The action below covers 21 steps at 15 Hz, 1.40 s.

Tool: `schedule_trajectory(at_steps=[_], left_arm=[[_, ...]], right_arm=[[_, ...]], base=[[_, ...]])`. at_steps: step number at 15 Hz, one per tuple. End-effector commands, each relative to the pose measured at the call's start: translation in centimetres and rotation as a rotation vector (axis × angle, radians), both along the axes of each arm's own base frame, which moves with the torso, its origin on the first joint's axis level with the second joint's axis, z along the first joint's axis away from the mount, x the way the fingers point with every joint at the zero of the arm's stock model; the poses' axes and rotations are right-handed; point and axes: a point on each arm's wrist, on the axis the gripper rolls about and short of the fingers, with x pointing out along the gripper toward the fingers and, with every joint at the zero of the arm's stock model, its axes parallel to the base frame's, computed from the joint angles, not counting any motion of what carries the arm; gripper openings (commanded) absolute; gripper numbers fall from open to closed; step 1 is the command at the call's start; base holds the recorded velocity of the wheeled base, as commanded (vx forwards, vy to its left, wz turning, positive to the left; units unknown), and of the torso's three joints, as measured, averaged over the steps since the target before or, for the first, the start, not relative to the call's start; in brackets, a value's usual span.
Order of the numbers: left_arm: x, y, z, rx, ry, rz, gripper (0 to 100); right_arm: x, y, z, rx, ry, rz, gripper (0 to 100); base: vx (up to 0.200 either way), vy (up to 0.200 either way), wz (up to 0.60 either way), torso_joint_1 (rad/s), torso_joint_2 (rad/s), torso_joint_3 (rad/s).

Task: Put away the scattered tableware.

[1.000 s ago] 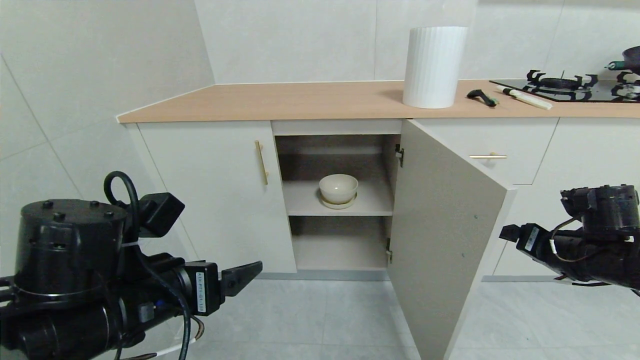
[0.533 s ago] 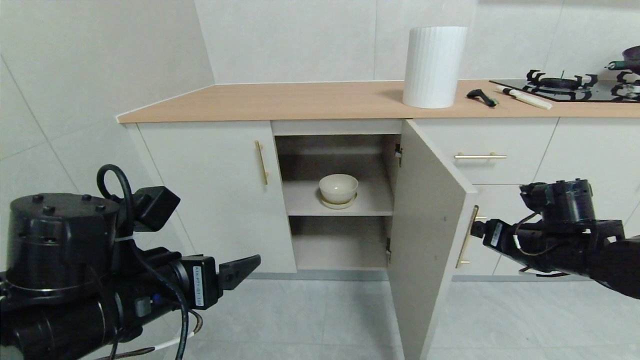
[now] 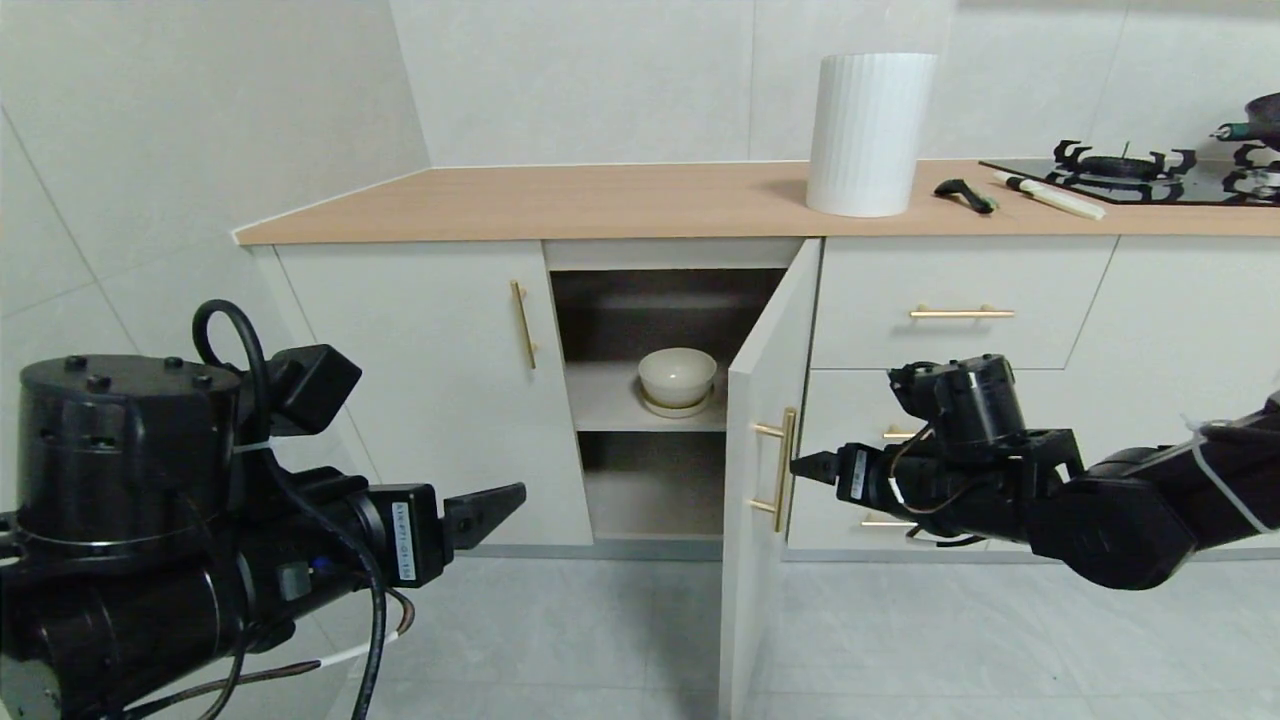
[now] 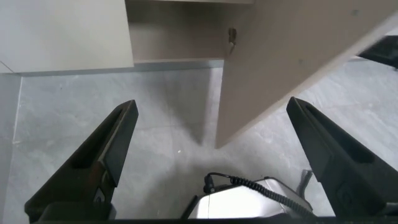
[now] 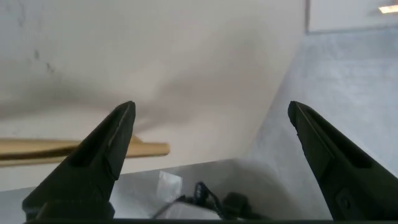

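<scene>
Cream bowl [image 3: 677, 376] hides most of the one plate [image 3: 677, 409] on a shelf [image 3: 608, 400] partly screened by the door [image 3: 757, 560]; left gripper [image 4: 211, 104], right gripper [image 5: 209, 106] both wide.

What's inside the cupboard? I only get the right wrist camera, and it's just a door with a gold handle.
Observer: A cream bowl sits on a small plate on the cupboard shelf.
Operator: Is the door shut?
Observer: No, the cabinet door stands partly open, the bowl visible past its edge.
Operator: Where's the other arm?
Observer: The left gripper hangs open, low and left of the cupboard, holding nothing.
</scene>
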Motion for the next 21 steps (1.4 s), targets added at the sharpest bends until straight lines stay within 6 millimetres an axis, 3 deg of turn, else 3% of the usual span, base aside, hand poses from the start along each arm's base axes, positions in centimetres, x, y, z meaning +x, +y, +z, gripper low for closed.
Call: schedule_trajectory(at_steps=[1,5,14,21], left_arm=[[0.1,-0.1,-0.1,0.003,0.005,0.000,100],[0.1,-0.1,-0.1,0.002,0.005,-0.001,100],[0.0,-0.1,-0.3,0.023,0.009,-0.008,100],[0.0,0.0,-0.2,0.020,0.003,-0.003,100]], right_arm=[[1.2,1.6,-1.0,-0.003,0.008,0.027,100],[2.9,2.9,-2.4,-0.001,0.011,0.037,100],[4.1,3.6,-3.5,0.016,-0.022,0.033,100],[4.0,4.0,-3.8,0.018,-0.019,0.046,100]], base=[[0.000,0.000,0.00,0.000,0.00,0.000],[0.000,0.000,0.00,0.000,0.00,0.000],[0.000,0.000,0.00,0.000,0.00,0.000],[0.200,0.000,0.00,0.003,0.00,0.002]])
